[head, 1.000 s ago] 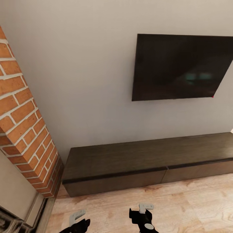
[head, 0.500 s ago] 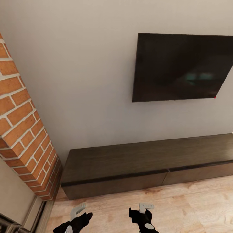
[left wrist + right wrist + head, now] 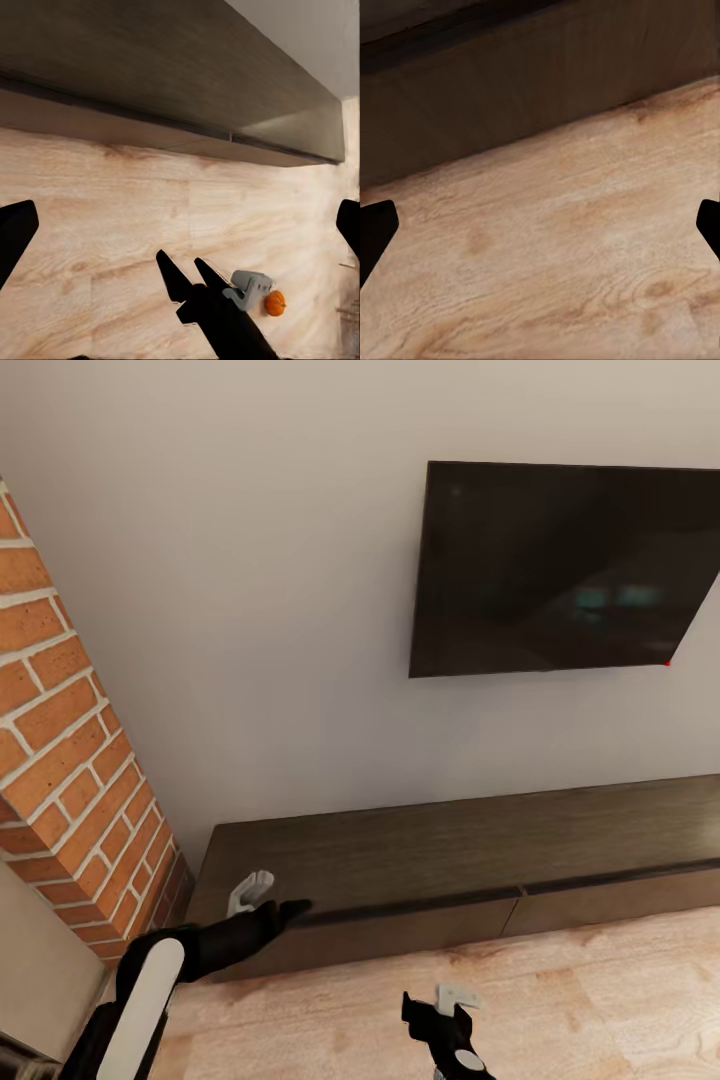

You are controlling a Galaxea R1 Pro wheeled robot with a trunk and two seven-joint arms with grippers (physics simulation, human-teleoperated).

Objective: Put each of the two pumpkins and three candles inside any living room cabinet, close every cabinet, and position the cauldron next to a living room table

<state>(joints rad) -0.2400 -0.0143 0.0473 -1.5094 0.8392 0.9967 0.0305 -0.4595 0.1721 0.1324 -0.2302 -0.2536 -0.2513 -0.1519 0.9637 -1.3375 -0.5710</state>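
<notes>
Left gripper [image 3: 268, 905] raised at the near left end of the cabinet [image 3: 440, 850], dark fingers stretched over the seam below the top; in the left wrist view, fingertips [image 3: 16, 229] set far apart at the picture's two edges, nothing between them. Right gripper [image 3: 432, 1010] lower, over the wood-plank floor [image 3: 600, 1000] short of the cabinet front, likewise spread wide and empty (tips at both edges of the right wrist view, with bare planks and the dark cabinet face [image 3: 532, 82] between). Seen too from the left wrist: the right arm, and just beyond it a small orange pumpkin [image 3: 274, 303] resting on the floor, well apart from the cabinet. Drawer fronts flush along the whole length of the cabinet, top bare. Above, a black TV [image 3: 560, 570] mounted on the off-white wall [image 3: 250, 610]; at the cabinet's left end, the red-brick fireplace [image 3: 70, 760].
</notes>
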